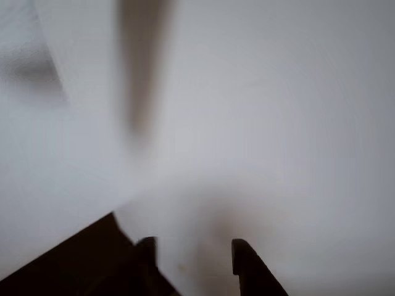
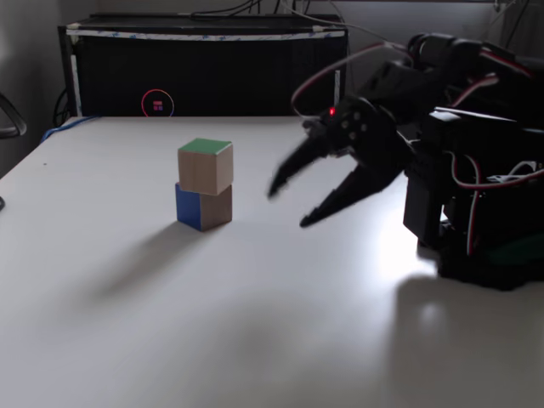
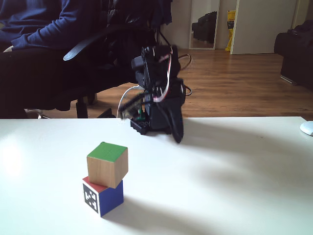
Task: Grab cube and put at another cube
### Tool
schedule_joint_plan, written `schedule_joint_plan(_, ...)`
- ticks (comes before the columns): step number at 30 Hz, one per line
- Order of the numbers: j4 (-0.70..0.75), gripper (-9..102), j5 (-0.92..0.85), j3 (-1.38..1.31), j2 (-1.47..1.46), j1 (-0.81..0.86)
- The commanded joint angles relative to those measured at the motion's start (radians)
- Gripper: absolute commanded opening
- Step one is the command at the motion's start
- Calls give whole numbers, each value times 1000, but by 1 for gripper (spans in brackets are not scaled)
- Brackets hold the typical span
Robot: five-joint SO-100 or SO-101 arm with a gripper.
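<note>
The cube (image 2: 205,166), light wood with a green top, rests a little askew on another cube (image 2: 202,208), which shows blue and wooden sides here. In a fixed view from the other side, the cube (image 3: 107,164) sits on another cube (image 3: 102,196) with a red top, a blue side and a black-and-white marker face. My gripper (image 2: 289,208) hangs open above the table, to the right of the stack and apart from it, holding nothing. It shows as a dark, blurred shape (image 3: 149,127) behind the stack. The blurred other view has its two dark fingertips (image 1: 194,259) spread over bare white table.
The arm's black base (image 2: 476,221) stands at the table's right side. A black box (image 2: 204,68) with a glowing ring lines the far edge. A person in a blue sleeve (image 3: 44,24) sits in a chair behind the table. A white mouse (image 3: 307,128) lies at the right edge.
</note>
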Motion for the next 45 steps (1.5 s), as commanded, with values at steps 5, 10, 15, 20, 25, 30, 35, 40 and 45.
schedule_joint_plan(5, 28, 0, -72, 49, 20, 32)
schedule_joint_plan(10, 71, 0, -140, 49, 20, 63)
schedule_joint_plan(15, 95, 0, -178, 44, 20, 110)
schedule_joint_plan(20, 95, 0, -195, 44, 20, 100)
schedule_joint_plan(25, 97, 0, -230, 44, 20, 121)
schedule_joint_plan(30, 97, 0, -235, 44, 20, 127)
schedule_joint_plan(35, 97, 0, -235, 44, 20, 127)
schedule_joint_plan(40, 97, 0, -225, 44, 20, 138)
schedule_joint_plan(45, 97, 0, -224, 44, 20, 138)
